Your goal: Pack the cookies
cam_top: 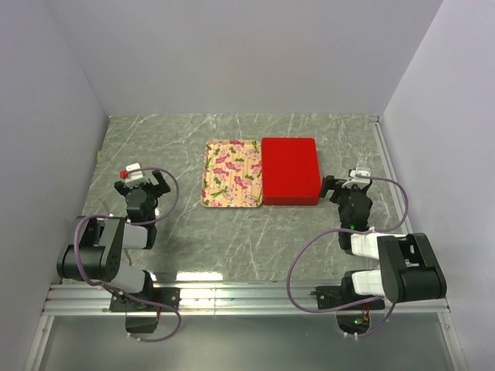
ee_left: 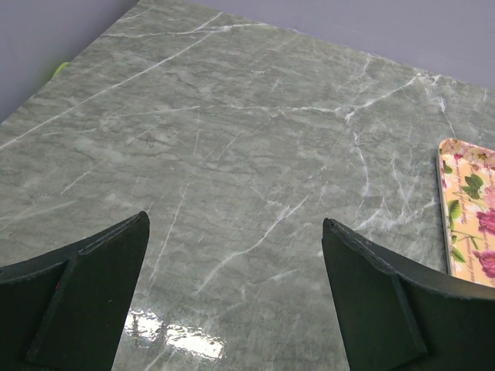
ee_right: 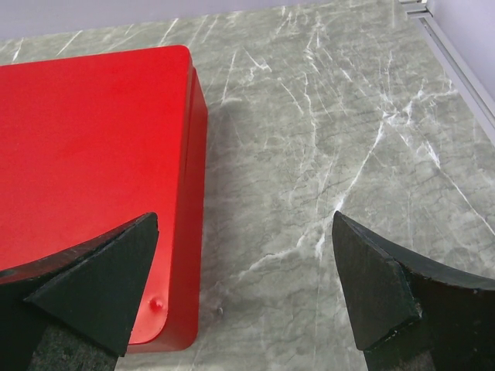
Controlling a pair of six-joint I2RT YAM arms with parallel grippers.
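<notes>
The left tool (cam_top: 142,184) hangs low over the grey marbled table (cam_top: 232,247) at the left, its jaws spread wide with only bare table between them; its wrist view catches just the left edge of the floral tray (cam_top: 230,175) at far right; the tray lies flat at mid-table, its right edge touching the red box (cam_top: 290,170); the box lies flat and closed; the right tool (cam_top: 346,188) sits just beside the box's near right corner, jaws wide apart and holding nothing, its left finger overlapping that corner in the wrist view; the cookies show in no view, so where they lie cannot be told.
</notes>
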